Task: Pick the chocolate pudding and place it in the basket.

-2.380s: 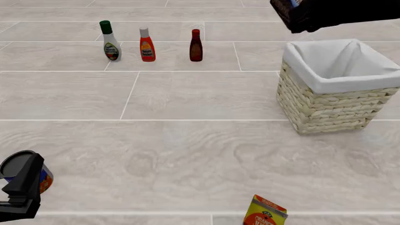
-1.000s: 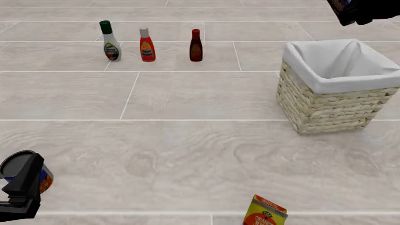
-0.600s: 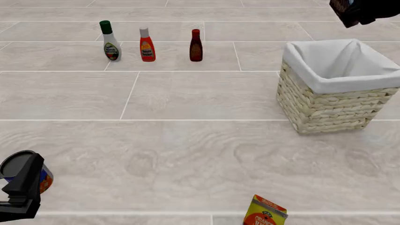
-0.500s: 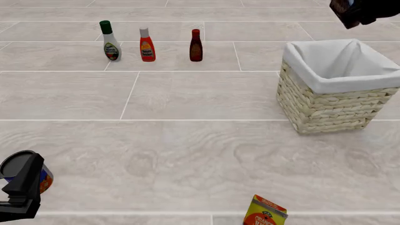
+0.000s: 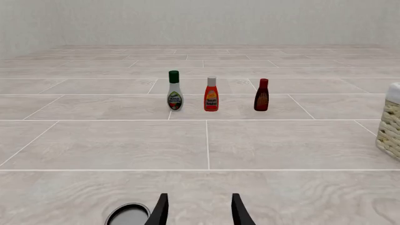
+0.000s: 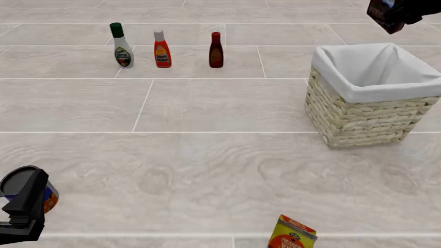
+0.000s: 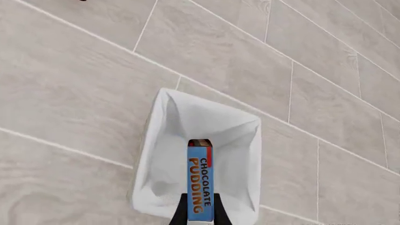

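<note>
Pale floor tiles fill our view. Our right gripper (image 7: 200, 216) grasps the chocolate pudding (image 7: 201, 183) above the basket (image 7: 164, 154). Our left gripper (image 5: 198, 212), bottom middle, is spread wide, grasping nothing.

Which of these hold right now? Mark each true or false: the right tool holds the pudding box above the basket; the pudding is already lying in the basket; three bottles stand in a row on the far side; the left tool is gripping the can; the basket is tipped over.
1. The right tool holds the chocolate pudding above the basket. True.
2. The pudding lies in the basket. False: it is held in the air; the lining shows nothing inside.
3. Three bottles stand in a row. True.
4. The left tool grips the can. False: its fingers are open, the can beside them.
5. The basket is tipped over. False: it stands upright.
</note>
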`<state>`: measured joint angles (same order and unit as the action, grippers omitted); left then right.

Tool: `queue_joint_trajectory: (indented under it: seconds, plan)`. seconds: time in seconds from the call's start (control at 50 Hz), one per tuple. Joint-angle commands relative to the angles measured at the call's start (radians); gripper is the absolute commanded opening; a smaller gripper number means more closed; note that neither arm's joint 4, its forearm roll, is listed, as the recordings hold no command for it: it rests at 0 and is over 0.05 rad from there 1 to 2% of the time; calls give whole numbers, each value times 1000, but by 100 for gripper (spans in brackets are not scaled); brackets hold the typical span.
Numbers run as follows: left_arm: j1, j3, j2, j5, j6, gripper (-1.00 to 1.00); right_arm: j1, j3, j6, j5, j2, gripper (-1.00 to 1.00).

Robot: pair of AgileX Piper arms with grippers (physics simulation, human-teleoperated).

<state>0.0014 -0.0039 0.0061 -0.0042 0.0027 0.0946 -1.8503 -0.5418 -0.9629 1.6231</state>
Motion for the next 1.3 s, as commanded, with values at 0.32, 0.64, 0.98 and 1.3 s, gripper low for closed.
queue_joint_trajectory:
  seconds: [0.32,0.64,0.98,1.3]
  plan:
    - [0,2,-1,0,0,100,25,-198,-55,-183,142,-100]
    - [0,2,-2,0,0,100,61,-285,-102,-256,202,-100]
    - [0,2,-2,0,0,100,77,-342,-103,-257,261,-100]
    - [0,2,-2,0,0,100,76,-388,-105,-257,325,-100]
